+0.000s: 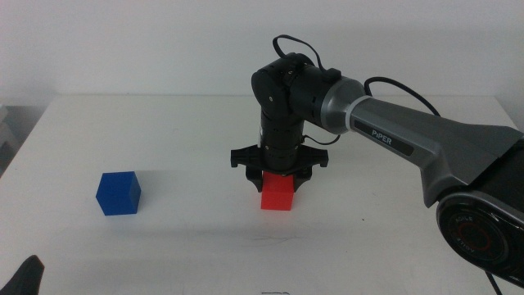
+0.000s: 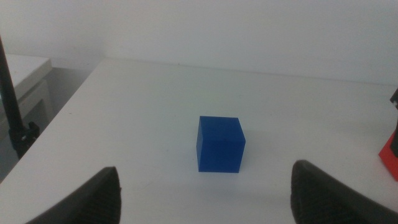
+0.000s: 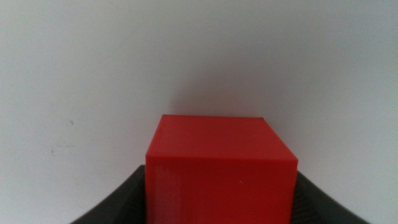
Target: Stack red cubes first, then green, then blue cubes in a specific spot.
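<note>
Middle view: the right gripper (image 1: 278, 182) points straight down at the centre of the white table (image 1: 188, 131), its jaws closed on the red cube (image 1: 277, 193). The cube's lower part shows below the jaws and seems to rest on the table, though the contact line is too small to judge for certain. The grey link of the right arm (image 1: 409, 139) carries the white word "PiPER".

In the right wrist view the red cube (image 3: 221, 168) fills the space between the two dark jaws, which press its sides, with bare table beyond it.

The blue cube (image 1: 119, 193) sits alone on the table, well apart from the red cube and nearer the left arm's side. The left gripper (image 1: 24, 277) waits at the bottom-left corner of the middle view. In the left wrist view its jaws stand wide open, and the blue cube (image 2: 220, 144) rests upright on the table ahead of them, touching neither. A sliver of red cube (image 2: 391, 154) shows at that picture's edge.
</note>
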Tool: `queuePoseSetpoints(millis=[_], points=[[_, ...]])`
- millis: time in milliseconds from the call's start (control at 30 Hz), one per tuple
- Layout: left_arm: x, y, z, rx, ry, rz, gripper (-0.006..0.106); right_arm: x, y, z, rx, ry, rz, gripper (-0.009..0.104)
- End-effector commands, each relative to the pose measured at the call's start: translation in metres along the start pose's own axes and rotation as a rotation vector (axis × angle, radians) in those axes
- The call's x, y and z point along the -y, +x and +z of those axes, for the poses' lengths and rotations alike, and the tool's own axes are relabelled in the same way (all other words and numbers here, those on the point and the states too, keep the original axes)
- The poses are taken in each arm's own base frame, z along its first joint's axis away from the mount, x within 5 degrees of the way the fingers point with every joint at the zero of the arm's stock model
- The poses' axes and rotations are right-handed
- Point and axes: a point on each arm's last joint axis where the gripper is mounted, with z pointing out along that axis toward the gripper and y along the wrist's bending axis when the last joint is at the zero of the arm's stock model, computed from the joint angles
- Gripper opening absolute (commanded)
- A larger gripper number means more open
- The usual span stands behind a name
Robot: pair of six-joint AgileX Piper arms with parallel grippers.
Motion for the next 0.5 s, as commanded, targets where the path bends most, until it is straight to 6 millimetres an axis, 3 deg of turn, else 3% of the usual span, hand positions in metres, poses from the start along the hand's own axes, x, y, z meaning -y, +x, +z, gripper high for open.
queuePoseSetpoints(millis=[0, 400, 433, 467], points=[[0.0015, -0.0094, -0.0021, 0.105, 0.016, -0.002, 0.094, 0.0068, 0.0023, -0.0326, -0.003, 0.011, 0.0, 0.018], [0.0015, -0.0094, -0.0021, 0.105, 0.016, -0.002, 0.094, 0.0007, 0.009, -0.0273, -0.038, -0.006, -0.014, 0.019], [0.0015, -0.0094, -0.0021, 0.105, 0.016, -0.002, 0.094, -0.002, 0.0111, -0.0275, -0.045, -0.014, -0.016, 0.044], [0.0015, -0.0094, -0.0021, 0.105, 0.016, -0.002, 0.094, -0.0025, 0.0115, -0.0275, -0.045, -0.015, -0.017, 0.048]])
